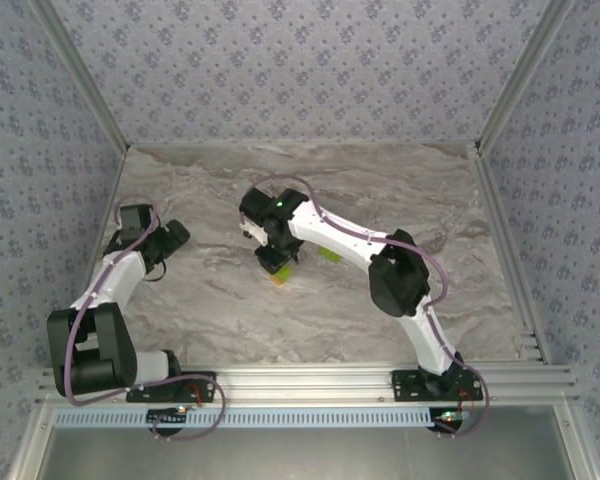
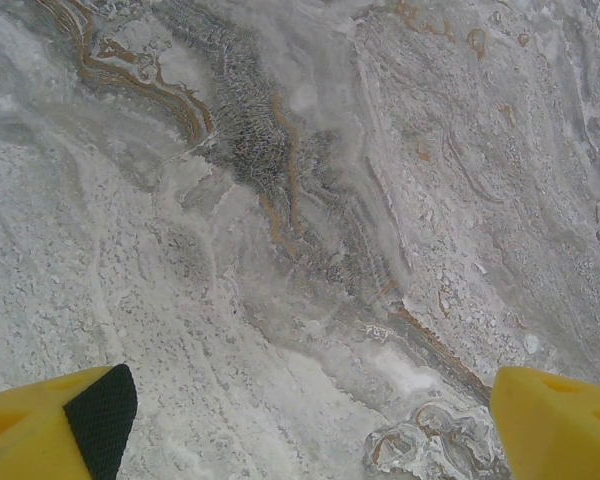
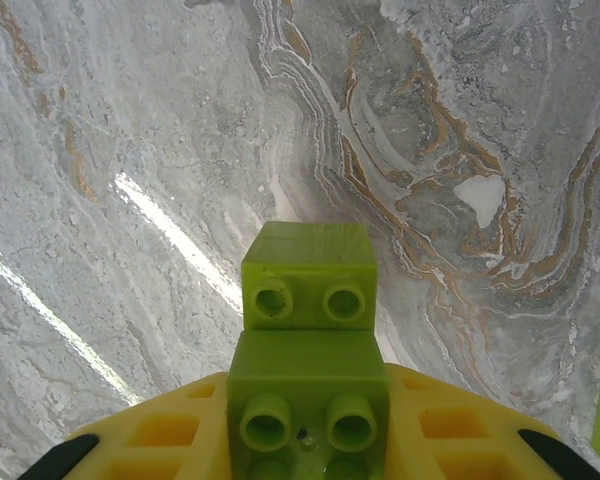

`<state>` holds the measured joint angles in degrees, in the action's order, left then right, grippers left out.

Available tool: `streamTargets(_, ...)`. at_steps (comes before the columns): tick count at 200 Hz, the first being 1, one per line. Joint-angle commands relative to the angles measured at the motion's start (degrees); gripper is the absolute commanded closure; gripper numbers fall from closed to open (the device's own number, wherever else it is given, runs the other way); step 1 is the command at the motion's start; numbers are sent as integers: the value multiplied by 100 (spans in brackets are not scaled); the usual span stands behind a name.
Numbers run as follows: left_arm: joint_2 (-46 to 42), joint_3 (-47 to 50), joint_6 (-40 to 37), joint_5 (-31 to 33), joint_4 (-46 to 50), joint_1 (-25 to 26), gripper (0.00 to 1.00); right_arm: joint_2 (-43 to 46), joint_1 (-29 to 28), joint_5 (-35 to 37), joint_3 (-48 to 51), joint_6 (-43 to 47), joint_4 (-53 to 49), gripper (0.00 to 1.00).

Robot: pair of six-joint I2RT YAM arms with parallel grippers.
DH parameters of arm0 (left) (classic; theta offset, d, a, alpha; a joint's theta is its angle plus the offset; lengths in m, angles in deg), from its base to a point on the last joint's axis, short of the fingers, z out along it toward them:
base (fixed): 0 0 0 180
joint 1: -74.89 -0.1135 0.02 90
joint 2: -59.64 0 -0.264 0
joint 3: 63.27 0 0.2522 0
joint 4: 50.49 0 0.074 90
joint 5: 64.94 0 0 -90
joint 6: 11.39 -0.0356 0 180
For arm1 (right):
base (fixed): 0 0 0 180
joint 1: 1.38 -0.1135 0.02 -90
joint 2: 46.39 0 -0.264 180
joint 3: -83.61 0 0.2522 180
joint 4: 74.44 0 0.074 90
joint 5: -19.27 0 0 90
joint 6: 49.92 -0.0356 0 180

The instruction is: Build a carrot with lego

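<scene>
Top view: R gripper over mid table, clenched on lime-green brick stack. In the wrist view the stack's long axis runs straight out past the fingertips, toward 12 o'clock. Spare green brick lies near, at 3 o'clock of R gripper. L gripper has fingers released and empty, well apart at 9 o'clock. R arm is nearer, so the next join prob. needs a shift toward 3 o'clock.

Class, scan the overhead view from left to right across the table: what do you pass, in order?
Left arm's open fingers → right arm's fingers, shut on stacked lime-green bricks → loose lime-green brick → right arm's black elbow.
</scene>
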<state>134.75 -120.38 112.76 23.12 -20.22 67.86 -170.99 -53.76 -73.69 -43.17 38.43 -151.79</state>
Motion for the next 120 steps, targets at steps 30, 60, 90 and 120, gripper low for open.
streamTargets(30,-76,-87,-26,-27,1,-41,7,-504,-136,119,848,55,-214,67)
streamTargets(60,-78,-86,-23,-35,-6,-37,7,-547,-203,173,1203,20,-120,67)
streamTargets(90,-86,-86,-23,-35,-3,-41,7,-627,-234,171,1442,32,-62,67)
streamTargets(120,-104,-86,-25,-28,10,-43,7,-745,-269,178,1569,59,-58,67)
